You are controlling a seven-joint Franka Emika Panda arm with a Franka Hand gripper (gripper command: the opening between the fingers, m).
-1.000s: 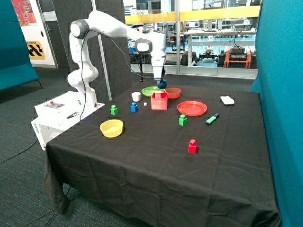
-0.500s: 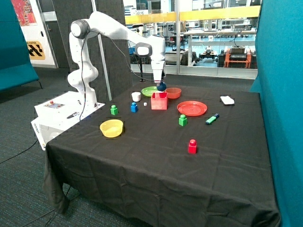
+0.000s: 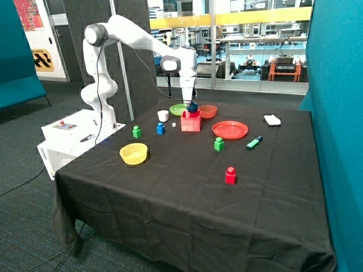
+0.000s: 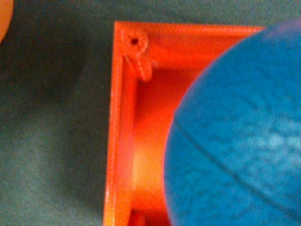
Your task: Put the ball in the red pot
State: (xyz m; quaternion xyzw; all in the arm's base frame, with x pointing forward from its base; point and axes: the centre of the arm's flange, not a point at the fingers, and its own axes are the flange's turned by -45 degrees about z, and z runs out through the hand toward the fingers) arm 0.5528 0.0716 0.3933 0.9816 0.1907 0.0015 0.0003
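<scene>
The dark blue ball [image 3: 193,106] hangs in my gripper [image 3: 192,105], just above the open top of the red pot [image 3: 190,122], a red square box near the table's far side. The gripper is shut on the ball. In the wrist view the ball [image 4: 235,136] fills much of the picture. It sits over the pot's opening, and the pot's rim [image 4: 117,122] and inner wall show beside it. The fingers themselves do not show in that view.
Around the pot are a green plate [image 3: 179,109], a red bowl [image 3: 207,111], a flat red plate [image 3: 229,130], a white cup [image 3: 163,115] and a blue block [image 3: 160,129]. Nearer lie a yellow bowl [image 3: 134,153], green blocks [image 3: 219,144], a red block [image 3: 230,175] and a marker [image 3: 254,142].
My gripper has come down with the ball and shifted slightly, from above the pot's far edge to just over its opening.
</scene>
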